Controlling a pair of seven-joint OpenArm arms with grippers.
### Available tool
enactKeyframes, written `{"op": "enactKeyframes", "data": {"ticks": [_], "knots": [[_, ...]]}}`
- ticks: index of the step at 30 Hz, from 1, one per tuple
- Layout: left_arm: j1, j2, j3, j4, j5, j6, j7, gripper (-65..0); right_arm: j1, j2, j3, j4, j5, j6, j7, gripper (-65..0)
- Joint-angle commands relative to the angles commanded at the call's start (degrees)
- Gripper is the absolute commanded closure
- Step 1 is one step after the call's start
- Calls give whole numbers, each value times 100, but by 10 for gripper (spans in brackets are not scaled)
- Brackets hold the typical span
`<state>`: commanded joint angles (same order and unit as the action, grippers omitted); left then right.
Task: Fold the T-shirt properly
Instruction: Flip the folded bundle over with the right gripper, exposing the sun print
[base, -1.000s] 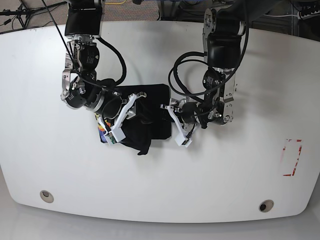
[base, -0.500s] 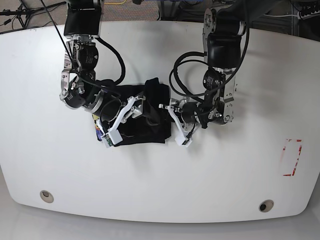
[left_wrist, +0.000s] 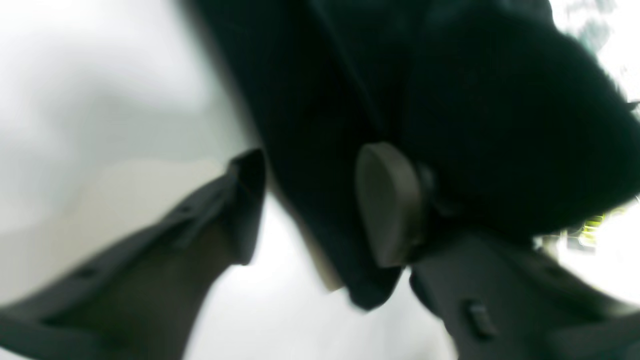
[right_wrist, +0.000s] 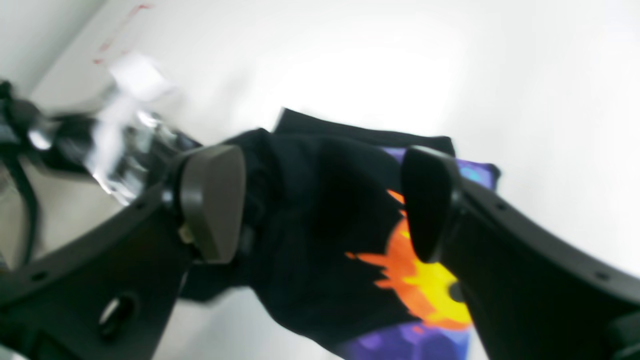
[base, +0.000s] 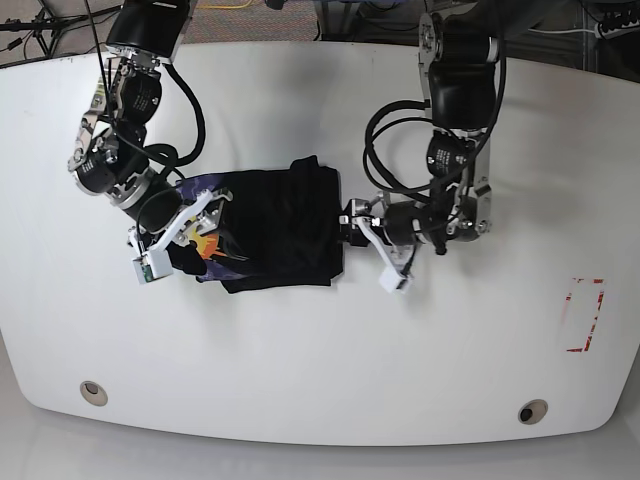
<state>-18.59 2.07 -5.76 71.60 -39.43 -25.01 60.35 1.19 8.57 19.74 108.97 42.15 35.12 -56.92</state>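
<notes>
Cloth filled the close views first. In the right wrist view, the right gripper (right_wrist: 320, 205) stood with its jaws spread wide, and the large black soft-cloth T-shirt (right_wrist: 320, 235) lay between the two dark pads (right_wrist: 212, 200) without being pinched by either. Its orange-yellow sun print (right_wrist: 415, 280) and blue-purple patch (right_wrist: 400, 345) showed just under the right-hand pad. In the blurred left wrist view, the left gripper (left_wrist: 310, 200) also had its jaws apart, one pad (left_wrist: 387, 202) lying against or just over the black fabric (left_wrist: 450, 100) and the other finger out over bare table; whether that pad actually touched the cloth could not be told.

Farther off, the base view showed the T-shirt (base: 270, 235) as a compact, roughly rectangular bundle near the middle of the white oval tabletop (base: 320, 380), with the right gripper (base: 175, 240) at its print end and the left gripper (base: 365, 240) at the opposite edge. A raised ridge of fabric stood at the top of the bundle, so the fold looked nearly done but not flat.

The risks seemed to lie in that slackness. With neither gripper gripping, any sideways drag of a pad could snag the soft cloth and pull a layer open. Closing on a thick bunch might lift several layers at once. The raised ridge could also spring back and leave a lumpy fold. Beyond, a red-marked rectangle (base: 585, 315) sat well apart near the table's edge.
</notes>
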Motion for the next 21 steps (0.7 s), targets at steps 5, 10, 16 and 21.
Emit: {"op": "enactKeyframes", "data": {"ticks": [5,10,16,21], "knots": [[132,-862,-273,466,-800,0,141,-360,-88,0,-220,-9,-18,0,-9,-458],[343,-1732,-967,563,-1459,0,273,-360,26,0,-1213,-158,-448,-18,9,-457],[721,-2479,-1767,563,-1556,0,264,-360,149,-290,-1943,-211,-1635,-18,9,-407],[1099,-2725,-2154,580,-1565,0,264,-360,299,-651,-1960,-211,-2567,9,9,-380]]}}
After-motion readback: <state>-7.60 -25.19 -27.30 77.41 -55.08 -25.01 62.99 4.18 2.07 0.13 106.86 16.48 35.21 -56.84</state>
